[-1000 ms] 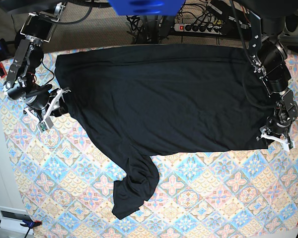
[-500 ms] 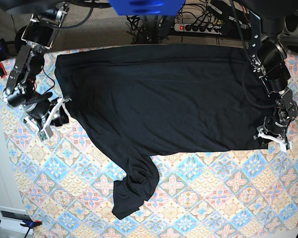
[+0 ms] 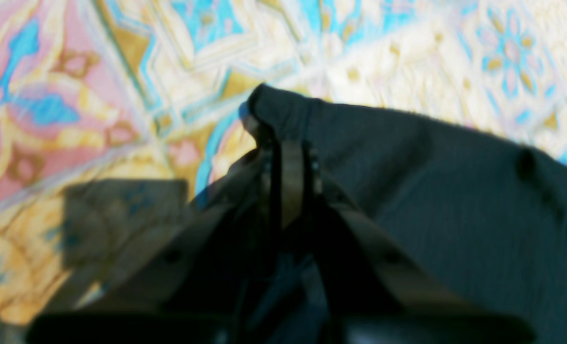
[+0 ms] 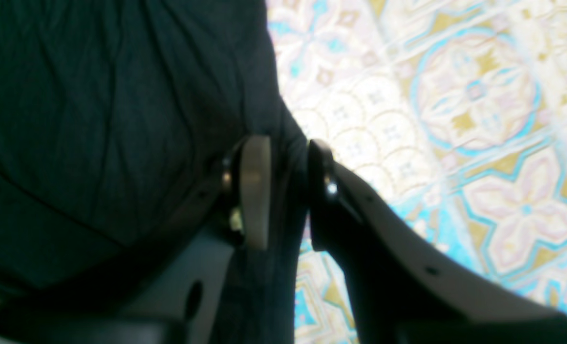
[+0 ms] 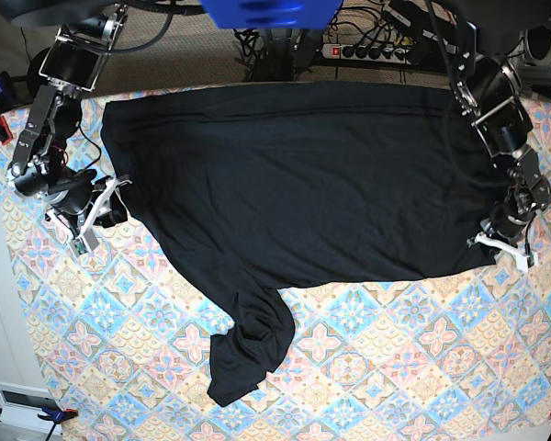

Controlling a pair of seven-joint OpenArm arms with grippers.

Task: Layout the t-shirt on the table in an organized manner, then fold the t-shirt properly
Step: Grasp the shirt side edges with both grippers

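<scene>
Fabric fills most of the far half of the table point(image 5: 367, 367): the black t-shirt point(image 5: 303, 175) lies spread nearly flat across the patterned cloth, its far edge along the far side of the table. One long sleeve point(image 5: 248, 354) trails toward the near side, left of centre, and ends in a crumpled bunch.

At the right edge of the base view, the left gripper point(image 5: 507, 246) sits at the shirt's near right corner. Its wrist view shows the jaws pressed together, with a small peak of black cloth pinched between the tips and lifted off the pattern.

At the left edge, the right gripper point(image 5: 106, 204) meets the shirt's left side. Its fingers point(image 4: 254, 191) stand partly apart, straddling a fold of the shirt's edge; whether they actually squeeze the cloth I cannot tell.
</scene>
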